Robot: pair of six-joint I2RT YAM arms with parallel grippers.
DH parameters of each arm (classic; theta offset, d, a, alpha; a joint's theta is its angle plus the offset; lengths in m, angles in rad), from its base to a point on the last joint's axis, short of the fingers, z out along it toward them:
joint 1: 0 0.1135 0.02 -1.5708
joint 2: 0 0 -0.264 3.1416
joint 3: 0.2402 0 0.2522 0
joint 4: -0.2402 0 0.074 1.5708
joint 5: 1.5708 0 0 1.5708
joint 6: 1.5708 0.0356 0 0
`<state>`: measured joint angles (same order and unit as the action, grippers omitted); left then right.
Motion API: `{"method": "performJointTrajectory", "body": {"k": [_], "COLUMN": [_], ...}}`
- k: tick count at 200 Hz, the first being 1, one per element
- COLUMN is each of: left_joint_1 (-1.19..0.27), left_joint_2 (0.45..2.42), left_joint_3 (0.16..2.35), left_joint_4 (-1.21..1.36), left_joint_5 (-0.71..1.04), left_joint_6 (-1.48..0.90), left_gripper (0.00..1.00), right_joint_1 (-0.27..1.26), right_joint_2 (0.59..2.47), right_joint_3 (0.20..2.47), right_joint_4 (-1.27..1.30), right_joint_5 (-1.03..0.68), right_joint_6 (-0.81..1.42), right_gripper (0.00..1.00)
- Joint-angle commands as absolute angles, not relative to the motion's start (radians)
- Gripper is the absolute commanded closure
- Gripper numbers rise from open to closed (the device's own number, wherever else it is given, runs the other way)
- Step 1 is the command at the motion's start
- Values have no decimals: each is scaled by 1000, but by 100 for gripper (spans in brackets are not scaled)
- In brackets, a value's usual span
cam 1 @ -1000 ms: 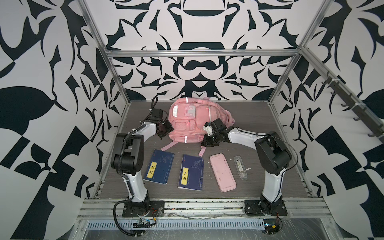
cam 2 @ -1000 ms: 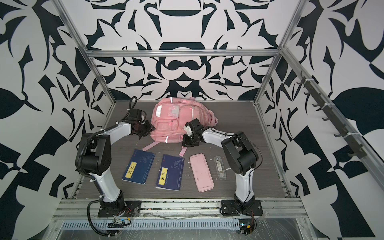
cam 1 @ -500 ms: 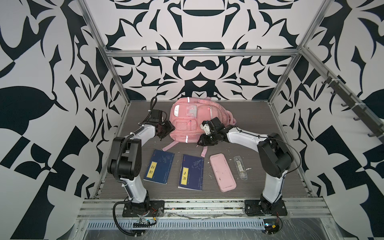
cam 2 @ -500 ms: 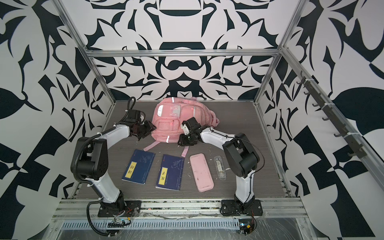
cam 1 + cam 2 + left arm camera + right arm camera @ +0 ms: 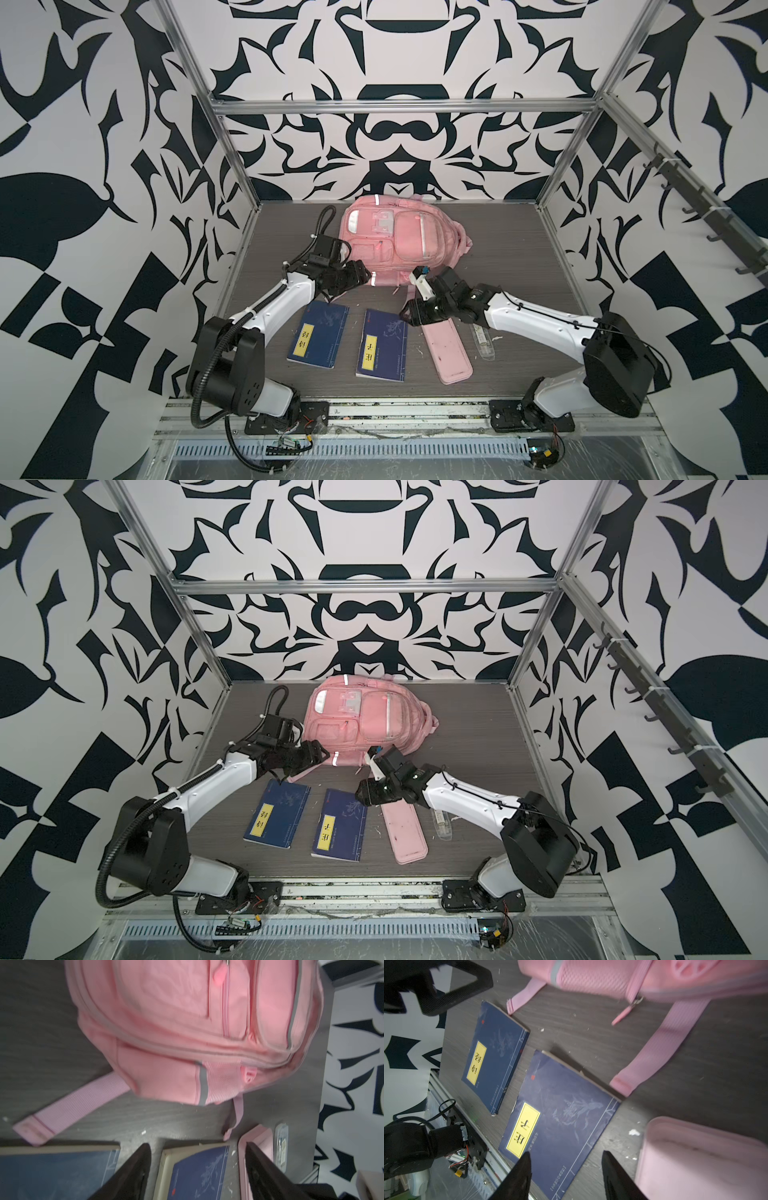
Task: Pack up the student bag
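The student bag (image 5: 399,241) (image 5: 365,725), a pink backpack with silver strips, lies flat at the back middle of the table, its straps trailing toward the front. My left gripper (image 5: 360,276) (image 5: 321,754) hovers at the bag's front left corner, open and empty; the left wrist view (image 5: 197,1146) shows the bag (image 5: 187,1032) just beyond its fingers. My right gripper (image 5: 408,314) (image 5: 360,798) is open and empty too, hanging over the gap between the right-hand navy book (image 5: 382,351) and the pink pencil case (image 5: 449,353), in front of the bag (image 5: 675,976).
A second navy book (image 5: 319,334) with a yellow label lies left of the first. A clear plastic item (image 5: 482,343) lies to the right of the pencil case, partly under my right arm. Metal frame posts and patterned walls close in the table's sides and back.
Both grippers have opened and come off the bag's front edge. The right one has pulled back toward the front, over the book and pencil case; the left shifted slightly right.
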<state>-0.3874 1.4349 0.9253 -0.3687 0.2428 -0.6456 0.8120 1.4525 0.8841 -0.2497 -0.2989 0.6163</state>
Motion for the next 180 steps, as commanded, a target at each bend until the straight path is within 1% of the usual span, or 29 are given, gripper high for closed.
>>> {"method": "performJointTrajectory", "body": {"k": [1,27,61,102,139,180], "left_joint_1": [-431,-477,-508,-533,-537,-538], "left_joint_2": [1377,1317,1282,1305,1345,1427], "left_joint_3": [840,743,662,622,606,592], "left_joint_4": [-456,-470,-462,-428,-425,-421], "left_joint_5": [258,255,277,311,296,268], "left_joint_6": [-630,-644,-660,-662,-661,-657], "left_gripper": [24,24,31,43,58,69], "right_joint_1": [853,878,904,913,912,914], "right_joint_2": [1427,1439,1495,1575,1621,1644], "right_joint_3": [816,737,700,687,676,667], "right_joint_4": [-188,-124,-27,47,91,121], "right_joint_5": [-270,-271,-289,-302,-311,-321], "right_joint_6": [731,789,841,872,892,905], "right_gripper": [42,42,42,42,43,43]}}
